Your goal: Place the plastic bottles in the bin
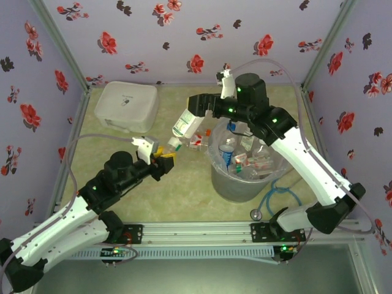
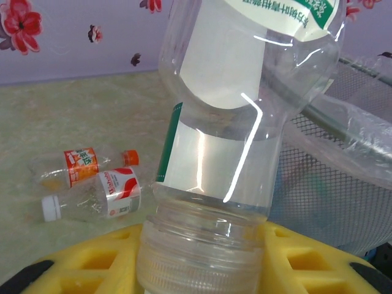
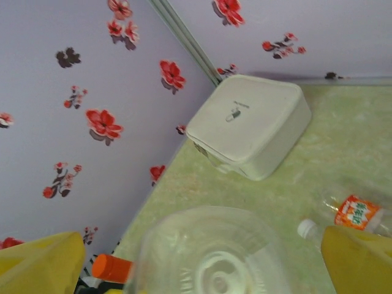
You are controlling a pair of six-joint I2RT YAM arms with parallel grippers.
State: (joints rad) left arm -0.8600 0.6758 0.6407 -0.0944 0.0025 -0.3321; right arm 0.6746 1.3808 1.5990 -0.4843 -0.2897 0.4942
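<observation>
task partly done. bin [image 1: 240, 184] holds several bottles [image 1: 245, 160] in its bag liner. three bottles are outside it. one, the green-label bottle [image 1: 185, 125], hangs tilted in the air just left of the bin rim, between the two arms. left gripper [image 1: 165, 154]: yellow pads [image 2: 306, 257] sit tight against both sides of its cap, so it looks clamped on the cap end. right gripper [image 3: 205, 269]: fingers [image 3: 43, 263] are spread wide either side of the bottle's base, with a gap showing on each side; judged not gripping, contact further along not visible. the other two, an orange-label bottle [image 2: 79, 166] and a red-label bottle [image 2: 113, 193], lie side by side on the table, close to the bin, untouched. white container [image 1: 127, 105] sits at the far left, well apart. left to do: get the held bottle over the rim and drop it, then collect the two on the table.
</observation>
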